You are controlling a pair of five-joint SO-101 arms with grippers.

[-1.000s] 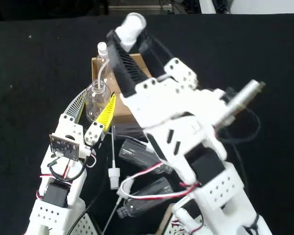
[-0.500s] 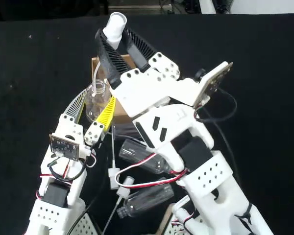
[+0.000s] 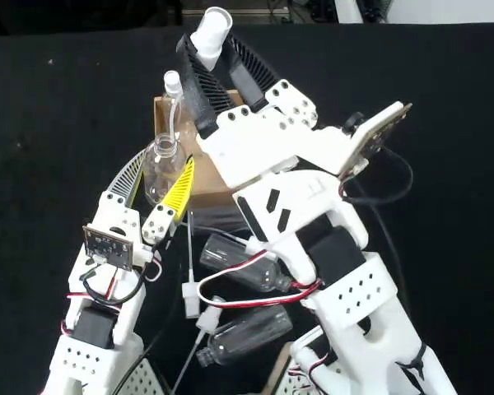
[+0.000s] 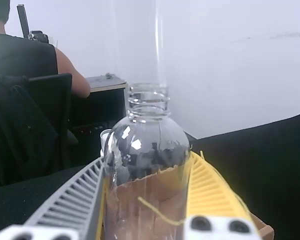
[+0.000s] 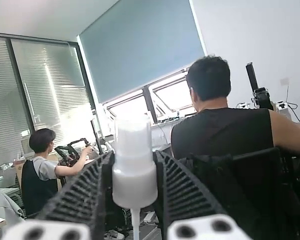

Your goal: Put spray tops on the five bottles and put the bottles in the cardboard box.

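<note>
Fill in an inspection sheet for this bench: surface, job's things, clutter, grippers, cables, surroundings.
surface: black table.
job's things: cardboard box mid-table; held bottle upright and open at the box's edge; lying bottles near the arm bases; loose spray tops beside them; raised spray top above the box's far end.
clutter: nothing seen.
grippers: left gripper shut on the held bottle; right gripper shut on the raised spray top.
cables: red-and-white wires near the lying bottles; black cable beside the right arm.
surroundings: window blinds; white wall.
</note>
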